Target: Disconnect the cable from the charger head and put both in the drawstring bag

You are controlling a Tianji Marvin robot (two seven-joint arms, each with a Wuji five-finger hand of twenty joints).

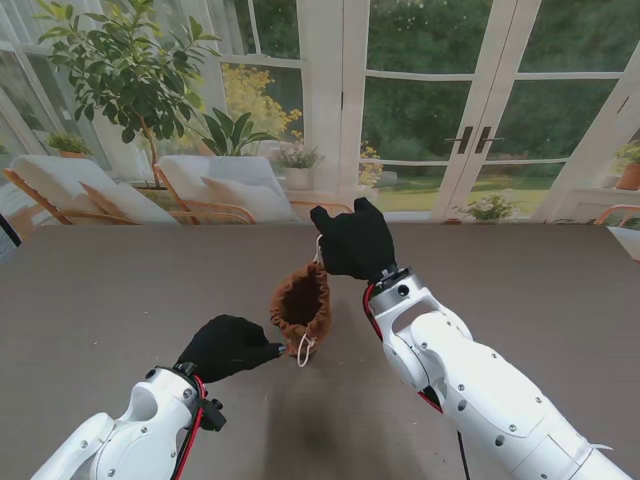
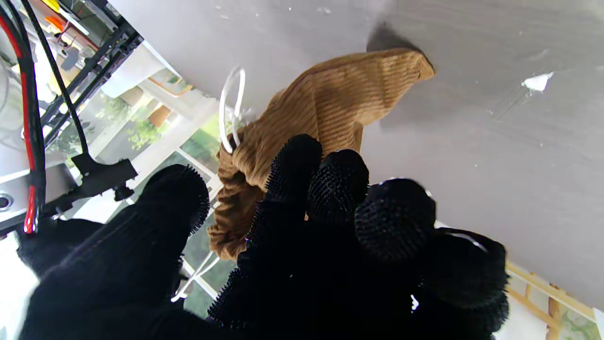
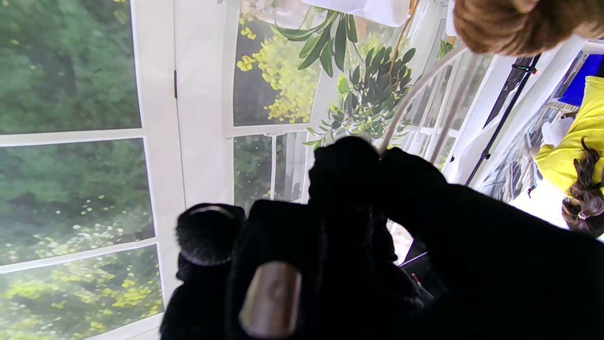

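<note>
The brown corduroy drawstring bag (image 1: 300,305) hangs upright at the table's middle, its bottom touching the table top. My right hand (image 1: 352,240) is above and behind the bag, shut on the white drawstring (image 3: 415,94), which runs taut to the bag's gathered mouth (image 3: 519,23). My left hand (image 1: 228,347) is at the bag's left side, thumb and fingers (image 2: 292,165) apart, not yet gripping the bag (image 2: 330,108). A second white cord loop (image 1: 305,348) dangles from the near side of the bag's mouth. Neither cable nor charger head is in view.
The dark table (image 1: 120,290) stretches wide on both sides of the bag. Behind its far edge are glass doors, lounge chairs and potted plants (image 1: 120,60). A person in yellow (image 3: 575,151) shows in the right wrist view.
</note>
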